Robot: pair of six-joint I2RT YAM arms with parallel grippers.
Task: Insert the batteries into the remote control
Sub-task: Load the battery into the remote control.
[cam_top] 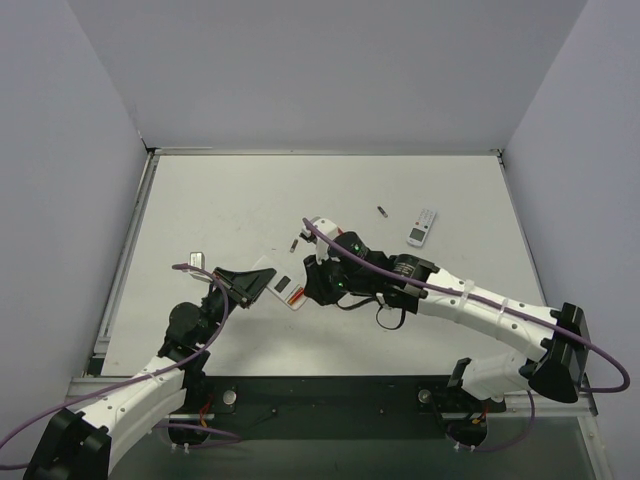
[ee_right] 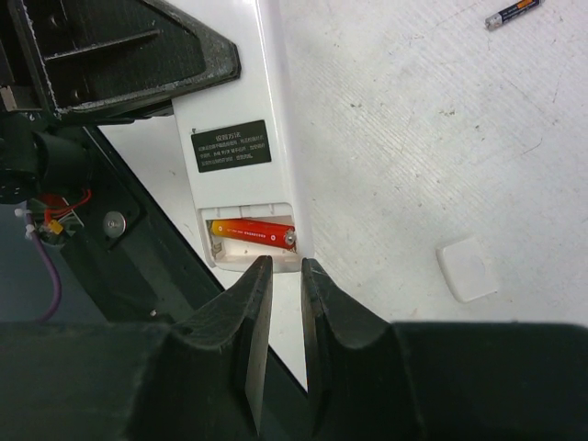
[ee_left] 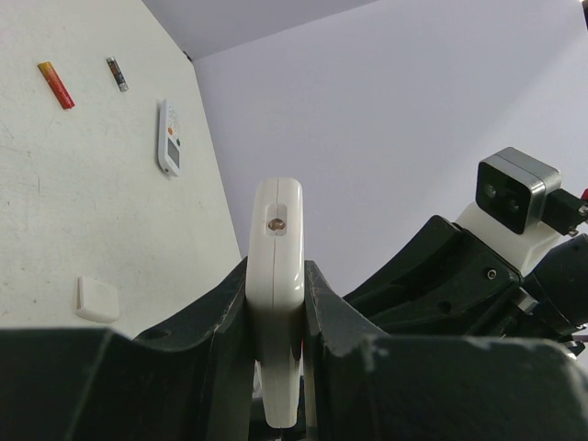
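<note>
My left gripper point(cam_top: 250, 283) is shut on the remote control point(cam_top: 278, 285) and holds it off the table. In the left wrist view the remote point(ee_left: 276, 276) stands edge-on between the fingers point(ee_left: 216, 340). The right wrist view shows its white back point(ee_right: 230, 101) with the compartment open and one red battery point(ee_right: 253, 232) lying inside. My right gripper point(ee_right: 283, 266) is just below that compartment, jaws nearly together with nothing between them; it also shows in the top view point(cam_top: 318, 283). The second red battery point(ee_left: 55, 84) lies on the table farther off.
The white-faced remote point(cam_top: 422, 227) and a dark battery point(cam_top: 381, 211) lie at the right back. Another dark battery point(ee_right: 513, 13) lies close by. A white battery cover point(ee_right: 469, 269) rests on the table beside the right gripper. A small pale piece point(cam_top: 196, 258) on my left arm is its wrist camera.
</note>
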